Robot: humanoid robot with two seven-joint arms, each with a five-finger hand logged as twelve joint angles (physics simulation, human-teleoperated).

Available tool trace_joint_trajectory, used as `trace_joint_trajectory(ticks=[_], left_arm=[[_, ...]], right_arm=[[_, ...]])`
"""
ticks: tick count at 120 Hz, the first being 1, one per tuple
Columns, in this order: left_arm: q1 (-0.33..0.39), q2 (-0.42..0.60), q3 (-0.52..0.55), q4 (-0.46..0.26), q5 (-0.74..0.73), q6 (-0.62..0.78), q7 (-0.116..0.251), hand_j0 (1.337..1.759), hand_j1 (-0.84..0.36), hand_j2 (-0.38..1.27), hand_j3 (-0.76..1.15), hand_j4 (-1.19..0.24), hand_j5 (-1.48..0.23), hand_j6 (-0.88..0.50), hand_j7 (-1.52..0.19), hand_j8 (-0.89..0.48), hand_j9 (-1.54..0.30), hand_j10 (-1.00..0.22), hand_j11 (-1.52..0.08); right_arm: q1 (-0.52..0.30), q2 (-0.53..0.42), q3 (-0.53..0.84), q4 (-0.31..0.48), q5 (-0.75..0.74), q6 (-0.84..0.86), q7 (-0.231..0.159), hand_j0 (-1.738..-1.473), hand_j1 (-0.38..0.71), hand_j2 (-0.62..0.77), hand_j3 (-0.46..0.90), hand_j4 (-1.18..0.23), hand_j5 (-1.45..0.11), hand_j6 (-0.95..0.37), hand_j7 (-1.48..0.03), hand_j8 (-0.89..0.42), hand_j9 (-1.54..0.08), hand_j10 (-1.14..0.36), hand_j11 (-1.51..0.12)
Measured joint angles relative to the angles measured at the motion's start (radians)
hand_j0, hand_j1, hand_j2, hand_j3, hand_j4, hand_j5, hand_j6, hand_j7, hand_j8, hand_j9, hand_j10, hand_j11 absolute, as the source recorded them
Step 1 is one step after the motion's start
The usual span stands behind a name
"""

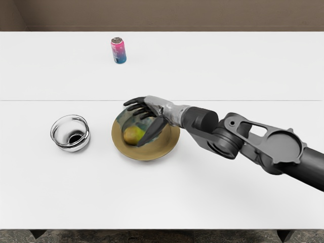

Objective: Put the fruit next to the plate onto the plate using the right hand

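Right hand (147,115): hovers over far side of plate (167,145), fingers (133,103) spread and gripping nothing, fruit (131,135) lying on plate's left part, apparently for release.

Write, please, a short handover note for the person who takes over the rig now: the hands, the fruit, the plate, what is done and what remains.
Right hand: over the plate, fingers spread, apparently gripping nothing.
Left hand: not in view.
Fruit: lies on the plate, just below the right hand.
Done: the fruit looks placed on the plate.
Left: probably only to lift the right hand away without nudging the fruit.
Also on the table: a metal bowl left of the plate and a can farther back.
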Motion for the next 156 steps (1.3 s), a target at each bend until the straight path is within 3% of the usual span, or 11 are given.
trace_joint_trajectory(ticks=[31,86,156], left_arm=[[0.000,0.000,0.000,0.000,0.000,0.000,0.000,1.658,0.35,0.00,0.00,0.00,0.00,0.00,0.00,0.00,0.00,0.00,0.00],[0.000,0.000,0.000,0.000,0.000,0.000,0.000,1.658,0.35,0.00,0.00,0.00,0.00,0.00,0.00,0.00,0.00,0.00,0.00],[0.000,0.000,0.000,0.000,0.000,0.000,0.000,1.658,0.35,0.00,0.00,0.00,0.00,0.00,0.00,0.00,0.00,0.00,0.00]], right_arm=[[-0.002,-0.028,0.050,0.001,0.080,0.134,0.007,-1.658,-0.28,0.00,0.00,-0.06,-0.08,-0.06,-0.08,-0.06,-0.08,-0.06,-0.08],[-0.016,-0.250,0.130,0.003,0.392,0.603,0.027,-1.658,-0.34,0.00,0.00,-0.01,-0.01,-0.01,-0.01,-0.01,-0.01,-0.01,-0.01],[-0.087,-0.593,0.140,-0.003,0.696,0.654,0.025,-1.658,-0.35,0.00,0.00,0.00,0.00,0.00,0.00,0.00,0.00,0.00,0.00]])
